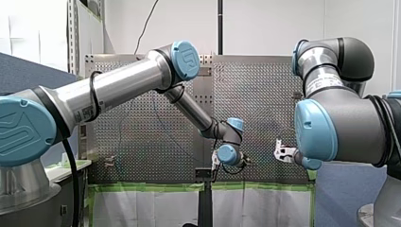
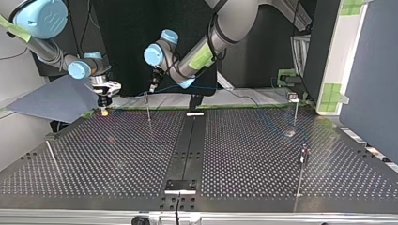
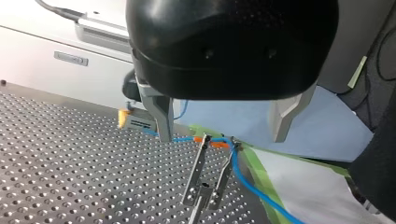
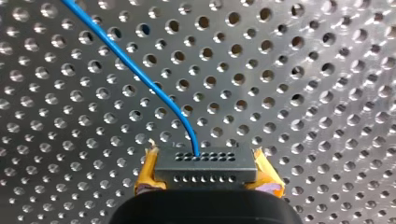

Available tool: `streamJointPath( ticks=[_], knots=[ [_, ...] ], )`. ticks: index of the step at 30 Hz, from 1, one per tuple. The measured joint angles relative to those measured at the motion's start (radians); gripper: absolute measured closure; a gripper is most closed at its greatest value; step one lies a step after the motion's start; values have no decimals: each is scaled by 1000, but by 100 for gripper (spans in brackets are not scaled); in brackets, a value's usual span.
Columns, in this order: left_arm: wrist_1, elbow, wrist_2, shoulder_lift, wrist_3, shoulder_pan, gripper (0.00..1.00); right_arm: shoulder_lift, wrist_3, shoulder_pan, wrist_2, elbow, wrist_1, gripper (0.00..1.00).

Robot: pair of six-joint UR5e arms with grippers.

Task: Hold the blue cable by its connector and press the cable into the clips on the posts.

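Note:
The black connector (image 4: pixel 205 167) is clamped between the yellow pads (image 4: pixel 148 173) of my right gripper (image 4: pixel 205 176), just above the perforated table. The blue cable (image 4: pixel 135 74) leaves the connector and curves away over the holes. In the left wrist view the cable (image 3: pixel 243 182) runs across the orange clip (image 3: pixel 208 139) on top of a thin metal post (image 3: pixel 198 172). My left gripper (image 3: pixel 222 138) is open, its metal fingers (image 3: pixel 161 116) on either side of that clip and not touching it. In the top view my right gripper (image 2: pixel 104 101) hangs left of this post (image 2: pixel 148 110) and my left gripper (image 2: pixel 155 84) just above it.
Other thin posts stand at the top view's right (image 2: pixel 295 112), right front (image 2: pixel 302 164) and left front (image 2: pixel 51 157). A black strip (image 2: pixel 187 145) runs down the table's middle. Green tape (image 3: pixel 261 168) marks the table's edge beside the post. A blue-grey sheet (image 2: pixel 56 98) lies behind my right gripper.

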Motion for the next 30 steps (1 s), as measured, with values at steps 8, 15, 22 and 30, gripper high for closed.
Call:
streamJointPath(
  ticks=[8, 15, 22, 30],
  knots=[
    [9, 0, -40, 0, 9, -2, 0, 5, -2, 0, 0, 0, 1, 100],
    [9, 0, -46, 0, 10, -3, 0, 5, -3, 0, 1, 0, 1, 100],
    [9, 0, -46, 0, 10, -4, 0, 5, -2, -3, 2, -1, -1, 100],
    [9, 0, -47, 0, 8, -7, 0, 5, 2, -8, 2, -1, -2, 100]
  ],
)
